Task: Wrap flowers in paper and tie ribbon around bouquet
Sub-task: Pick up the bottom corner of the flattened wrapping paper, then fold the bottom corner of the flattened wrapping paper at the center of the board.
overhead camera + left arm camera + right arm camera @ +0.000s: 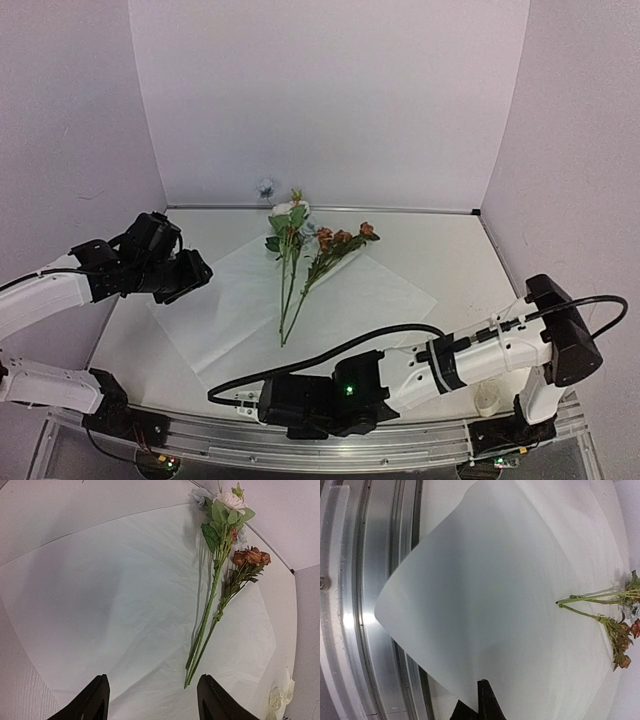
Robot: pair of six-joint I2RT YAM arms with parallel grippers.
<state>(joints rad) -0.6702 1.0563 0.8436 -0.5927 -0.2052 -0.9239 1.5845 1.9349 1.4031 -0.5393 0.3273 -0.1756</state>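
Nearest, along the metal rail (420,442) at the front edge, the right arm reaches across toward the left. The right tool (482,700) is closed, its dark fingers cut off by the bottom of the wrist view. It appears to pinch the near edge of the paper (240,305), whose near corner stands raised over the rail. From above, the wrist body hides the contact itself.

By the right arm's base lies the ribbon (487,400), a small cream crumple partly behind the arm, its lettering too small to read.

The paper spreads flat over the middle of the surface (440,250), turned like a diamond. Over its left edge hangs the left tool (155,705), open with nothing between its fingers. Only the two dark fingertips show in its own view.

Farther back, the flowers (305,270) lie on the paper, stems pointing near, blooms at the sheet's far corner. The pale blooms reach just past the edge, and the rust-orange ones lie to their right.
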